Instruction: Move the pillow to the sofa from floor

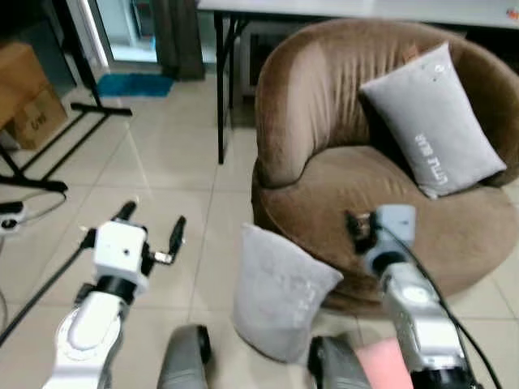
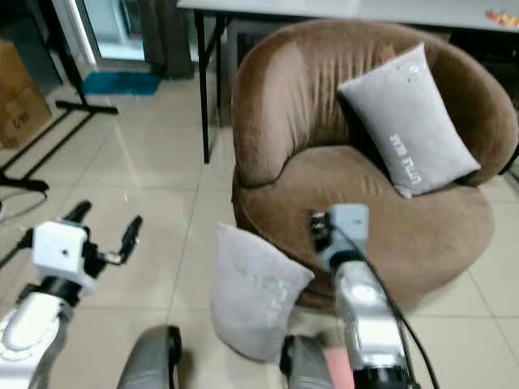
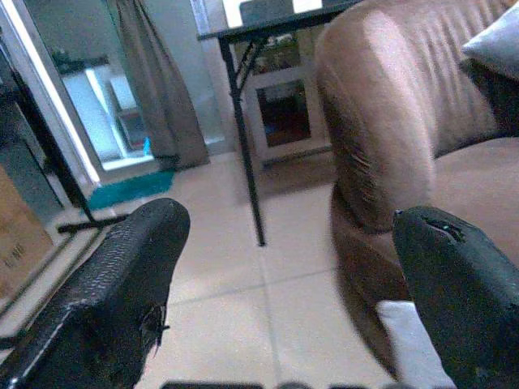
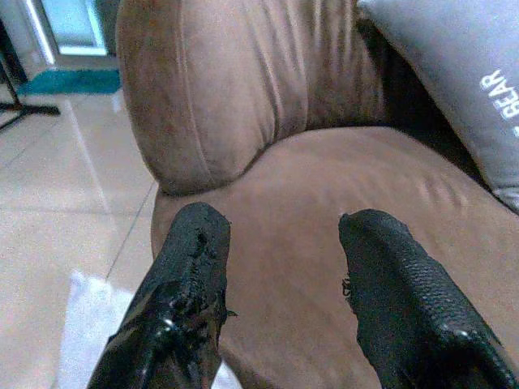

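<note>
Left eye view: I am hovering both spread hands, right hand over the sofa seat, left hand [image 1: 152, 229] off to the side of the grey pillow [image 1: 280, 290] leaning on the floor [image 1: 170, 170] against the sofa [image 1: 324, 121]; soft and light, I judge, best pinched at a corner.

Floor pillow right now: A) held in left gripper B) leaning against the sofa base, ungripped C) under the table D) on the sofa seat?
B: the floor pillow stands on the tiles against the sofa base, with the left gripper open off to its side and the right gripper open above the seat.
</note>
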{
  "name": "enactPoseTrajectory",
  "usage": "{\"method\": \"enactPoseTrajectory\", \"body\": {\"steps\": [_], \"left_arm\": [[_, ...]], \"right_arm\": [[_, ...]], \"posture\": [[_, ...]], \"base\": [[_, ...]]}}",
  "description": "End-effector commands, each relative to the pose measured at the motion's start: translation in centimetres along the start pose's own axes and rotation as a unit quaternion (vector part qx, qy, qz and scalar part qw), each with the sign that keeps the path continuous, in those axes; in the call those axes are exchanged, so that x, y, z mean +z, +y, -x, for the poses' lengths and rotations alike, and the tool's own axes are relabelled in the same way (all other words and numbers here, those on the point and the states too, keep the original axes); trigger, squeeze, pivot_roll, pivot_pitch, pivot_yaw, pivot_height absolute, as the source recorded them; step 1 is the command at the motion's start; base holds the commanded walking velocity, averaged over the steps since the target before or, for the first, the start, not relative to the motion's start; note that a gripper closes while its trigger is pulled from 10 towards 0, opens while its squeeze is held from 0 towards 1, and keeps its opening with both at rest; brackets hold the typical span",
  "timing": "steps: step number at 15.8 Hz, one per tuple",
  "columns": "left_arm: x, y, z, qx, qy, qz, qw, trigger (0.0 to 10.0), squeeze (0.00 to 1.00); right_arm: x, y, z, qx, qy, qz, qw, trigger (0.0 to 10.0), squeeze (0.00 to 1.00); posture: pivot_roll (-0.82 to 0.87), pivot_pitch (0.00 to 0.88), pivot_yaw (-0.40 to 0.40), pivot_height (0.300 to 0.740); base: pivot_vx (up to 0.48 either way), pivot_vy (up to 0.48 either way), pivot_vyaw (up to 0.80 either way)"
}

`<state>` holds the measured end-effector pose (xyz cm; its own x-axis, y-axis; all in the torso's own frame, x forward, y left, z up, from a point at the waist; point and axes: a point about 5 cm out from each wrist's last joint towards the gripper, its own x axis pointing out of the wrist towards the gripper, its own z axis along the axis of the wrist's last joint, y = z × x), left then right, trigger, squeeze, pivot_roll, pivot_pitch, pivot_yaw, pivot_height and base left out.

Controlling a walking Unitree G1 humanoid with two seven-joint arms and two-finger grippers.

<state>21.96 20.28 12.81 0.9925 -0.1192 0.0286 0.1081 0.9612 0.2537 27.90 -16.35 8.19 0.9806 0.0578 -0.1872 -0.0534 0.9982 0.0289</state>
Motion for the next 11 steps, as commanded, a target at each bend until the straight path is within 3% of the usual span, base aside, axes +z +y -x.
{"method": "enactPoseTrajectory", "body": {"steps": [1,4,11], "left_arm": [[-0.36,0.56,0.19,0.008,0.012,-0.005,1.000,10.0,0.00],[-0.34,0.58,-0.04,0.005,0.009,-0.009,1.000,10.0,0.00],[-0.32,0.52,-0.06,0.014,0.007,-0.015,1.000,10.0,0.00]], "right_arm": [[0.89,1.60,-0.41,0.026,-0.019,-0.005,0.999,10.0,0.00],[0.86,1.34,-0.31,0.020,-0.020,-0.004,1.000,10.0,0.00],[0.76,1.23,-0.77,0.037,-0.005,-0.008,0.999,10.0,0.00]], "posture": [[0.05,0.000,-0.010,0.571],[0.04,0.000,-0.003,0.571],[0.05,0.000,-0.012,0.571]], "base": [[0.319,0.000,0.00],[0.296,0.000,0.00],[0.000,0.000,0.00]]}}
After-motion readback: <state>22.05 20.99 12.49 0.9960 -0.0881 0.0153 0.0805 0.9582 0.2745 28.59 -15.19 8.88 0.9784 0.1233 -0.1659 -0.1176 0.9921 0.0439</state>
